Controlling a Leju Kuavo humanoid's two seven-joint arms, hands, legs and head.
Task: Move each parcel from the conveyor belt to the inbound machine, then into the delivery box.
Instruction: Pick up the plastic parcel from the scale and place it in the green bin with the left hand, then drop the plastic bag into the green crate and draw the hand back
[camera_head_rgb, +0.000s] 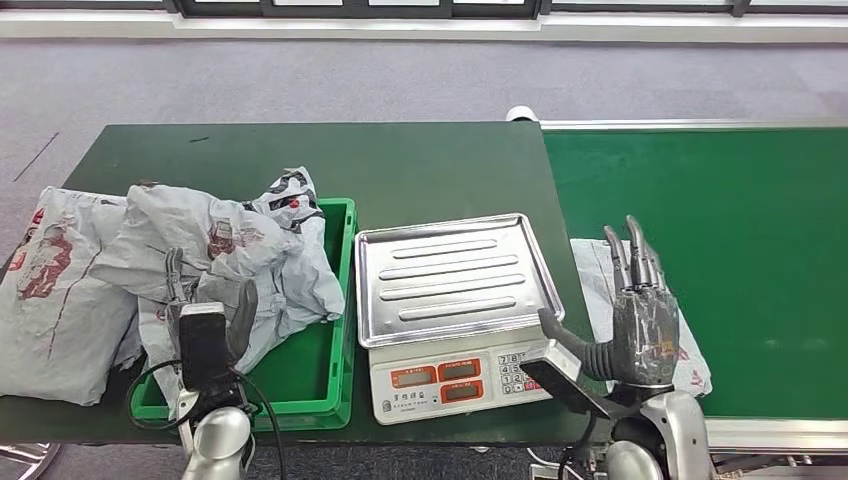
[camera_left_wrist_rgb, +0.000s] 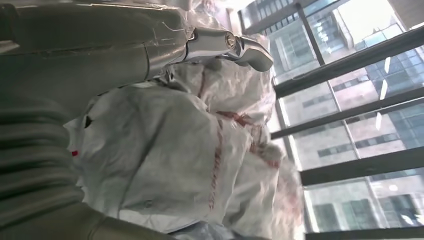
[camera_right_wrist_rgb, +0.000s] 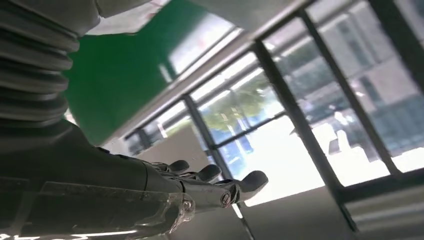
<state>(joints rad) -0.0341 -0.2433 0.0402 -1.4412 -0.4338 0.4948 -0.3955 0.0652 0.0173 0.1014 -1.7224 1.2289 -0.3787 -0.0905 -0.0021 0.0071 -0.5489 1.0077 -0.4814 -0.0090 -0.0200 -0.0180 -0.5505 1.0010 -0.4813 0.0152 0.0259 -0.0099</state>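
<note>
We find the right hand (camera_head_rgb: 640, 315) wide, empty, over the parcel (camera_head_rgb: 598, 275) on the conveyor belt (camera_head_rgb: 740, 250); we advise a centred grip. Left hand (camera_head_rgb: 205, 310) state: cannot tell.

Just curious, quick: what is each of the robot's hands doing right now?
Left hand: against the grey parcels; whether it grips one cannot be told.
Right hand: open, empty, fingers straight.

scale (camera_head_rgb: 447, 380) label and displays illegible

Grey parcel (camera_head_rgb: 598, 272) flat on conveyor belt (camera_head_rgb: 740, 250)
</note>
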